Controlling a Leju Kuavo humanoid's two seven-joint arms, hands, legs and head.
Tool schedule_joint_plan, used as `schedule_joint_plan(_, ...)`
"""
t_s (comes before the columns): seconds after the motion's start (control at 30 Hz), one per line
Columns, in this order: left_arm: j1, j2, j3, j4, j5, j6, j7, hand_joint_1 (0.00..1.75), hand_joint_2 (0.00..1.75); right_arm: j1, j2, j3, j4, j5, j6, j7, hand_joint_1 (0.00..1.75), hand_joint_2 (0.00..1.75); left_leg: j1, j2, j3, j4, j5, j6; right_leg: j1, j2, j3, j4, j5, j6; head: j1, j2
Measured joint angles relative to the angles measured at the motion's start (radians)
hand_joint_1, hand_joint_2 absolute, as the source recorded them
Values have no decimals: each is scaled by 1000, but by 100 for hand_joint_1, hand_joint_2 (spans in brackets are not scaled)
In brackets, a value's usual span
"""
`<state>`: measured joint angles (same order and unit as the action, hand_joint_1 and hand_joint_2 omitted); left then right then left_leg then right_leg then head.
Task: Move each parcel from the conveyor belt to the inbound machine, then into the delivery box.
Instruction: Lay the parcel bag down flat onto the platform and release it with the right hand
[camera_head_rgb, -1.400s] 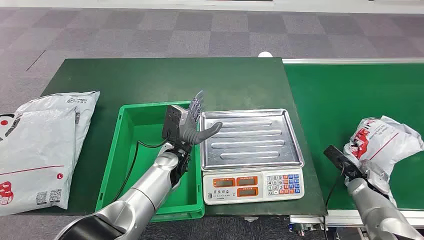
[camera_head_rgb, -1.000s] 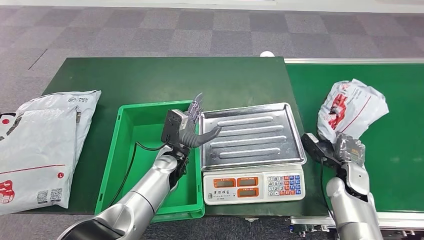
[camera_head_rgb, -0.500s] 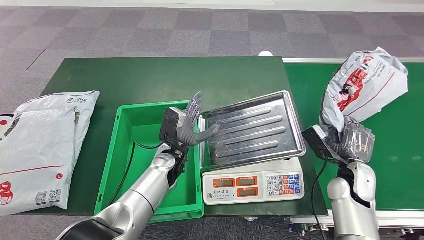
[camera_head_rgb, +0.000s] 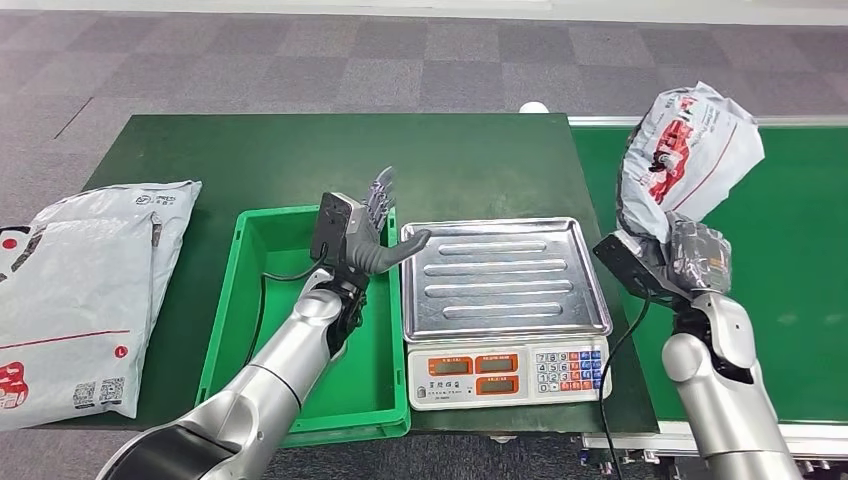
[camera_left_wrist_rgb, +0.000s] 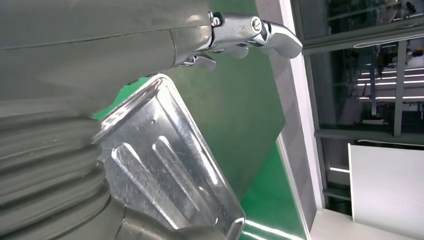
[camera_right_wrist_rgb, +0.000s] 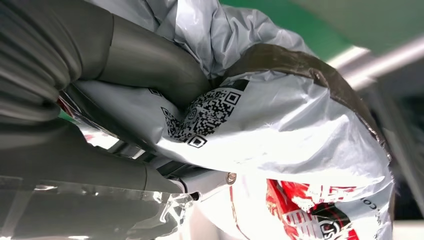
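Observation:
My right hand (camera_head_rgb: 690, 255) grips a grey parcel (camera_head_rgb: 682, 152) with red print and holds it up in the air, just right of the scale's steel tray (camera_head_rgb: 500, 276) and over the edge of the conveyor belt (camera_head_rgb: 800, 260). Up close, the thumb (camera_right_wrist_rgb: 145, 62) presses into the parcel's (camera_right_wrist_rgb: 280, 135) plastic beside a QR label. My left hand (camera_head_rgb: 368, 235) stands open with its fingers spread, at the tray's left edge over the green box (camera_head_rgb: 290, 330), thumb reaching onto the rim. The tray's corner (camera_left_wrist_rgb: 165, 165) lies close under that hand.
Two flat grey parcels (camera_head_rgb: 85, 290) lie at the left end of the dark green table (camera_head_rgb: 300, 160). The scale's display and keypad (camera_head_rgb: 505, 370) face me at the table's front edge. The green box holds nothing that I can see.
My right hand lifted the parcel off the belt and carried it up and leftward toward the scale. The steel tray tipped up briefly and now lies level again. My left hand drew back slightly.

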<state>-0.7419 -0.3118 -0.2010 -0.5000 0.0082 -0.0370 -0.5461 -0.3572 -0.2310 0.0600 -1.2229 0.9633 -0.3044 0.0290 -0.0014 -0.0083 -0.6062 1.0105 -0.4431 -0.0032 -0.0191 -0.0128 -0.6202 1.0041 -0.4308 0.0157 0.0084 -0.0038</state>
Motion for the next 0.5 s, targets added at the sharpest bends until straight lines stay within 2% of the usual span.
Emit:
schedule_joint_plan(0.1, -4, 6, 0, -8, 8, 3, 13, 0, 175, -16, -57, 0, 50, -6, 43, 35, 175, 175, -1, 0, 0, 0, 0, 0, -1, 0, 0, 0, 0, 0, 0, 0)
schedule_joint_plan(0.23, -8, 14, 0, -20, 15, 13, 22, 0, 175, -36, -106, -9, 124, -51, 53, -27, 175, 175, -1, 1, 0, 0, 0, 0, -1, 1, 0, 0, 0, 0, 0, 0)
schedule_joint_plan(0.37, -8, 22, 0, -28, 19, 21, 23, 0, 175, -49, -109, -11, 167, -62, 57, -61, 175, 175, -1, 2, 0, 0, 0, 0, -1, 2, 0, 0, 0, 0, 0, 0)
schedule_joint_plan(0.5, -8, 32, 0, -33, 33, 36, 22, 0, 175, -90, -78, 7, 204, -82, 68, -151, 175, 175, 0, 3, 0, -1, 0, 0, 0, 3, 0, 1, 0, 0, 0, 0)
